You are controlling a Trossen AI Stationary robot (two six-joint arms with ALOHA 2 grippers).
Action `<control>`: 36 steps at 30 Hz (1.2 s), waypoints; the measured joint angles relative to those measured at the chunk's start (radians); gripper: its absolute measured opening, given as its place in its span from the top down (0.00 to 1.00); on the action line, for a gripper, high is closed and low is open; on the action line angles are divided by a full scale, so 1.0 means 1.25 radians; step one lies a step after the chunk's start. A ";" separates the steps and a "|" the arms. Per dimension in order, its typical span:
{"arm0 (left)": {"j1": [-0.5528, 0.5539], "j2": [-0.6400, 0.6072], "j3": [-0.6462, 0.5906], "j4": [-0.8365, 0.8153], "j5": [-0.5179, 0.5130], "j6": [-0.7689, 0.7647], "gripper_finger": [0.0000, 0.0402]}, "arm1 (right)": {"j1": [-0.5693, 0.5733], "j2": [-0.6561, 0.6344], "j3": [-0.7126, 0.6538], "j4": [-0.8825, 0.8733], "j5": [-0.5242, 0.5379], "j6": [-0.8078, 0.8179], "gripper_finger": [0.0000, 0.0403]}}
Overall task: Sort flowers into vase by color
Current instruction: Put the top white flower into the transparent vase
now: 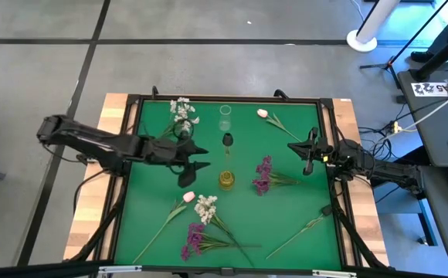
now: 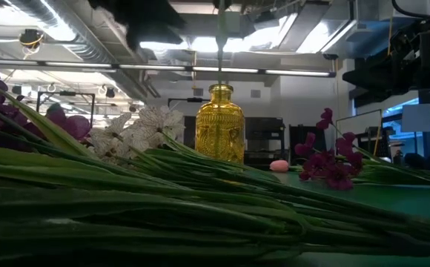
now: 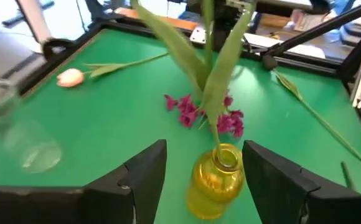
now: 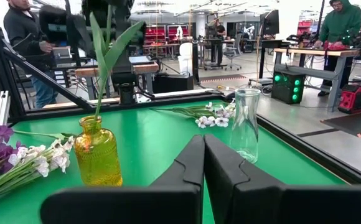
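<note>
High view: left tool beside yellow vase, fingers apart, holding nothing; right tool shut, idle at green worktop edge. Loose flowers near front.

Left wrist view: stem upright in vase neck. Advice: withdraw straight up, avoid snagging leaves.

Right wrist view: clear vase empty; people, benches beyond.

The left arm reaches in from the tabletop's left edge toward the middle, its tool with fingers spread apart. The right arm waits by the right edge, apparently raised, its tool with fingers pressed together.
</note>
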 joint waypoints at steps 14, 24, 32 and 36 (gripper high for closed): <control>-0.030 -0.059 0.017 -0.471 -0.303 -0.299 0.49 | 0.000 0.000 0.000 0.000 0.000 0.000 0.97; 0.084 -0.059 0.016 -0.602 -0.320 -0.364 0.49 | 0.000 0.000 0.000 0.000 0.000 0.000 0.97; 0.182 -0.059 0.016 -0.569 -0.249 -0.248 0.49 | 0.000 0.000 0.000 0.011 0.011 0.000 0.97; 0.208 -0.059 0.016 -0.552 -0.249 -0.192 0.49 | 0.000 0.000 0.000 0.096 0.014 0.001 0.97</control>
